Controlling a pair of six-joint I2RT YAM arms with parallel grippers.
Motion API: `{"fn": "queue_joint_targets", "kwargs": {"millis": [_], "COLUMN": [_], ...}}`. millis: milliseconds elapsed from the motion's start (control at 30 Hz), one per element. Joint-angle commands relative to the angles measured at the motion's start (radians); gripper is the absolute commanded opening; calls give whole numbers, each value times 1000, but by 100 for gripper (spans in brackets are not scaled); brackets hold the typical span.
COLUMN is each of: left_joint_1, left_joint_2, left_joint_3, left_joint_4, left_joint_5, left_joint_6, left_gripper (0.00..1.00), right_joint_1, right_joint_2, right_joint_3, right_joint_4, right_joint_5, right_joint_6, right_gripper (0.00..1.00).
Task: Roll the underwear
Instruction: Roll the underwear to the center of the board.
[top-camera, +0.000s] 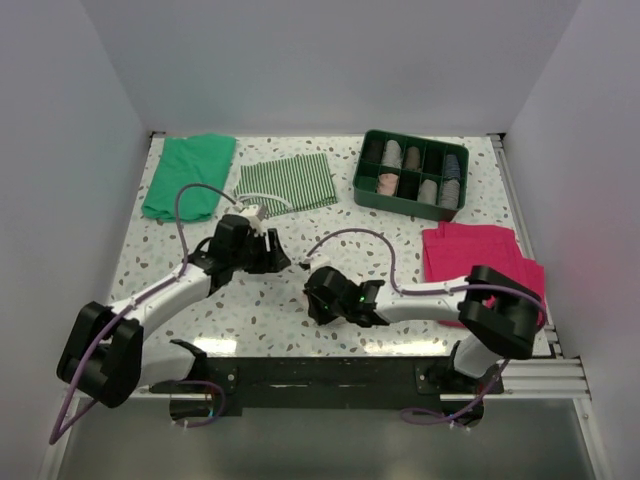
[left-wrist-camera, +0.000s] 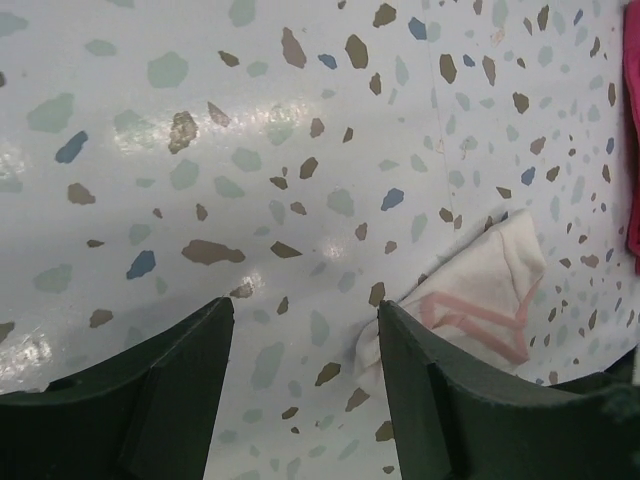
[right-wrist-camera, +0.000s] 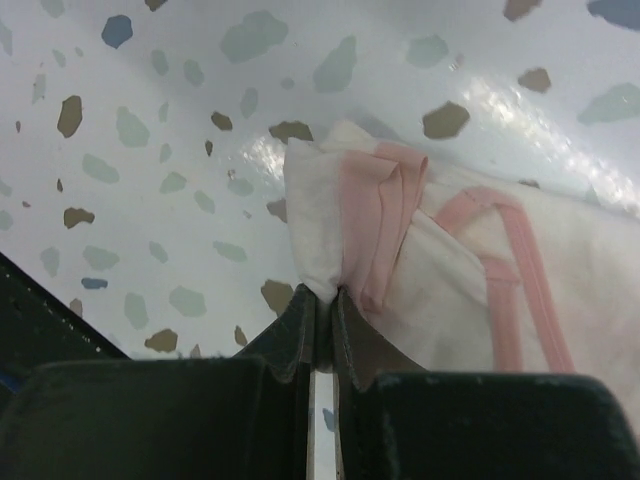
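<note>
right fingers (right-wrist-camera: 287, 345) pinch underwear (right-wrist-camera: 470, 260); magenta cloth (top-camera: 470, 255) near.

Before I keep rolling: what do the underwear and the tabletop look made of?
The underwear: thin, soft, matte fabric, probably cotton knit; it folds and bunches, with pink edging. The tabletop: hard, glossy and speckled, terrazzo-look laminate or stone; glare shows on it.

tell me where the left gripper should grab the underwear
I'd grip the underwear at its free corner, away from the end the right gripper pinches. Come from above with the open left gripper: it lies flat on the table.
</note>
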Motion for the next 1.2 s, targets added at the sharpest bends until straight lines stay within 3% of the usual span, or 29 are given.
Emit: {"fn": "queue_joint_targets", "kwargs": {"millis": [0,267,733,933,1167], "left_joint_1": [47,106,112,110,110], "left_joint_2": [-94,-218,-169,-166,-181], "left_joint_3": [-18,-51,-84,-91,-105], "left_joint_4": [-104,-209,-132,-111,-95], "left_joint_5": [-112,-198,-124,-98,-40], "left_joint_6": [-61,-122,-105,-101,-93], "left_gripper": [65,67,65,63,62], "right_joint_1": [4,61,67,68,67], "right_joint_2": [131,285,-5,-17,-42], "right_joint_3": [156,380,-31,43,75], "right_joint_4": [5,-78,173,44,68], "right_joint_5": [-33,-62,-13,60,7], "right_joint_6": [-83,-231,61,-2,15], "right_gripper": [0,0,0,0,0]}}
